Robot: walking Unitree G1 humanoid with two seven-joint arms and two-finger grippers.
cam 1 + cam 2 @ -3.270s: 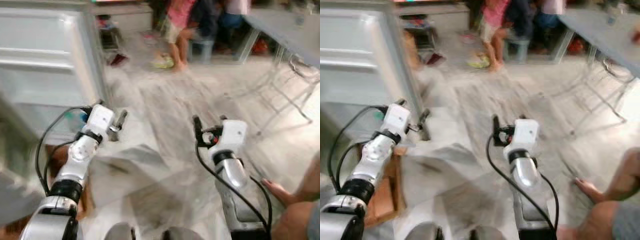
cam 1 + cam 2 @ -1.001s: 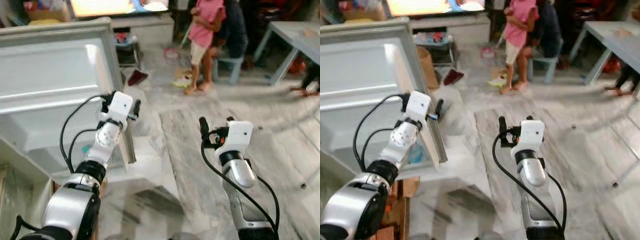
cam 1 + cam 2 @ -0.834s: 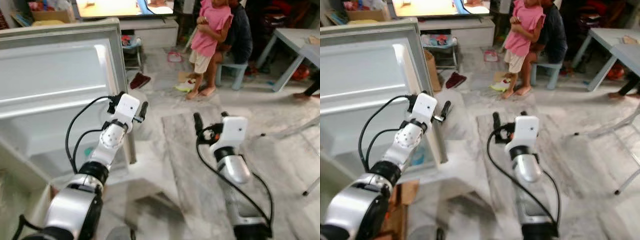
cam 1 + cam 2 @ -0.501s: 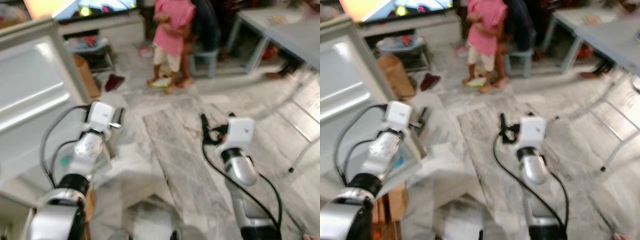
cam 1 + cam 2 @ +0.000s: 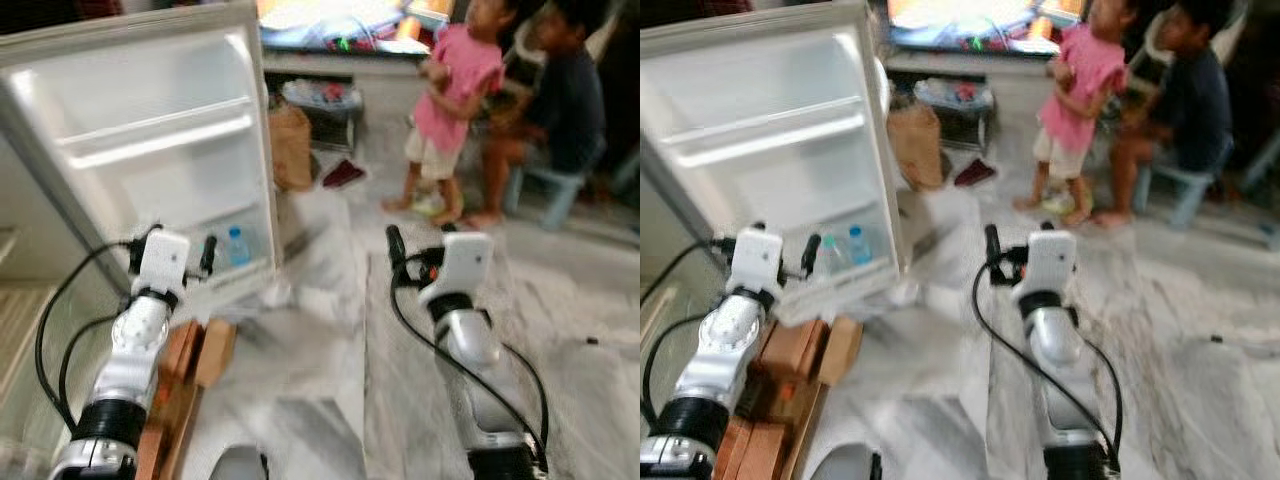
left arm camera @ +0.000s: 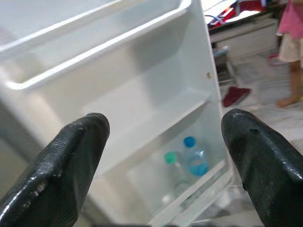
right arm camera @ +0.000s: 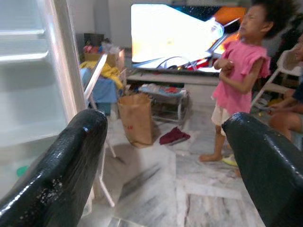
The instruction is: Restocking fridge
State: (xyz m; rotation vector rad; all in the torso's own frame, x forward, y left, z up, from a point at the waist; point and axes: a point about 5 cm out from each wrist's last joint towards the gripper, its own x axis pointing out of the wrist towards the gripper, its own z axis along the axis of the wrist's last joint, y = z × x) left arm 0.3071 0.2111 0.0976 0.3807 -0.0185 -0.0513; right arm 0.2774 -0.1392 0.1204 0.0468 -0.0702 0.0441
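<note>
The open white fridge door (image 5: 150, 130) stands ahead on my left, its inner shelves bare apart from the lowest one. That bottom shelf holds a blue-capped bottle (image 6: 194, 158) and a green-capped bottle (image 6: 174, 168); the blue-capped one shows too in the left eye view (image 5: 237, 245). My left gripper (image 5: 172, 248) hovers just short of this shelf, open and holding nothing; its fingers (image 6: 71, 165) are spread wide. My right gripper (image 5: 420, 240) is raised over the marble floor to the right of the door, also open and holding nothing.
A brown paper bag (image 5: 290, 150) stands past the door's edge. Wooden boards (image 5: 190, 360) lie on the floor under my left arm. A child in pink (image 5: 455, 110) stands beside a seated person in dark clothes (image 5: 565, 110). A lit screen (image 5: 970, 20) glows at the back.
The whole view has swung, so the fridge door now sits nearer and its bottom shelf with bottles shows. Both arms keep the same raised pose with fingers apart.
</note>
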